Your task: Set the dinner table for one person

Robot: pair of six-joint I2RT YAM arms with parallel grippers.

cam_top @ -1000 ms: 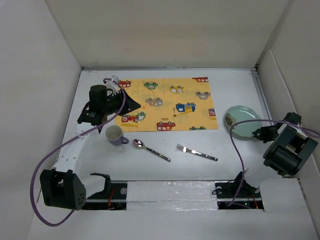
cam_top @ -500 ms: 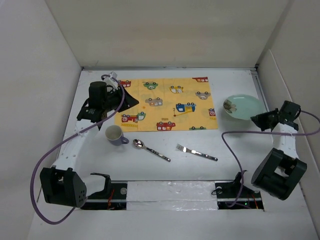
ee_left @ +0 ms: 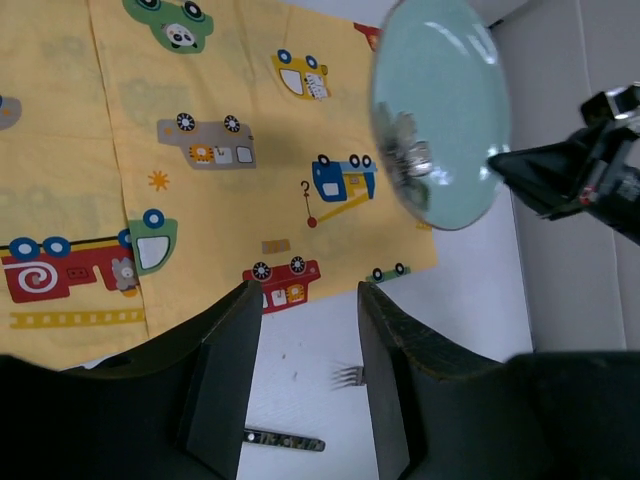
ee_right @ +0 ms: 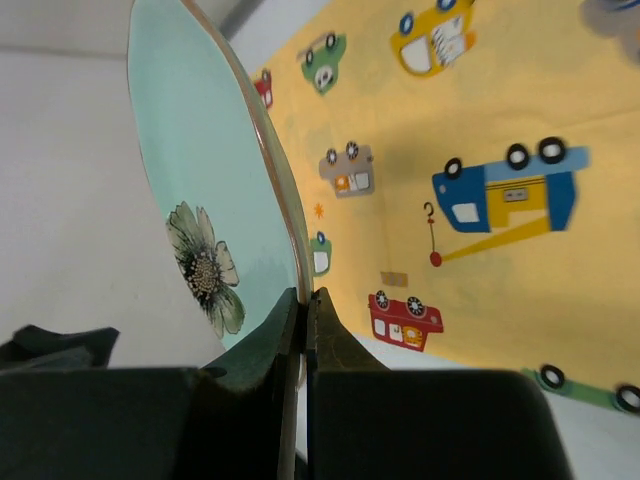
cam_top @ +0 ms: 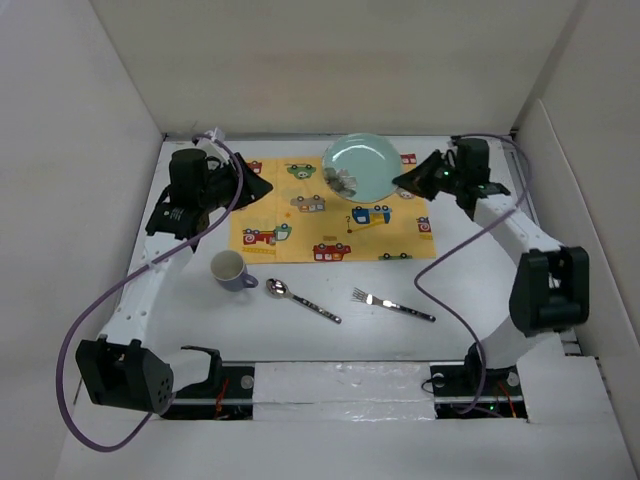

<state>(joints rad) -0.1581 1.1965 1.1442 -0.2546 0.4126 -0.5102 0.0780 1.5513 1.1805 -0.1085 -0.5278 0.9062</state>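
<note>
Left gripper [ee_left: 308, 300]: spread, nothing held, hovering over the left end of the mat [cam_top: 300, 225]. The mat is laid flat at the far middle of the worktop [cam_top: 480, 290], which spans the whole scene under everything. That step is judged done.

The cup [cam_top: 230, 270] is standing on bare worktop just near of the mat's left corner. The spoon [cam_top: 300, 300] and, to its right, the fork [cam_top: 392, 305] are lying on bare worktop near of the mat, apart from each other. None of these is judged placed yet.

The plate [cam_top: 360, 165] is held in the air, steeply tilted, over the far right part of the mat and not set down. Right gripper [ee_right: 303, 300]: pressed together on the plate's rim.

Left to do, as judged: plate onto the mat, then cutlery and cup arranged around it. The task is judged under halfway.

Views:
- **Top view:** the cup and spoon bowl are seen only here.
- **Left wrist:** the empty gap between the jaws is shown. Only the fork's tines and a bit of a handle are caught.
- **Right wrist:** the pinch on the rim is confirmed, and a flower print on the plate is shown. In the top view that print is only a grey smudge.
</note>
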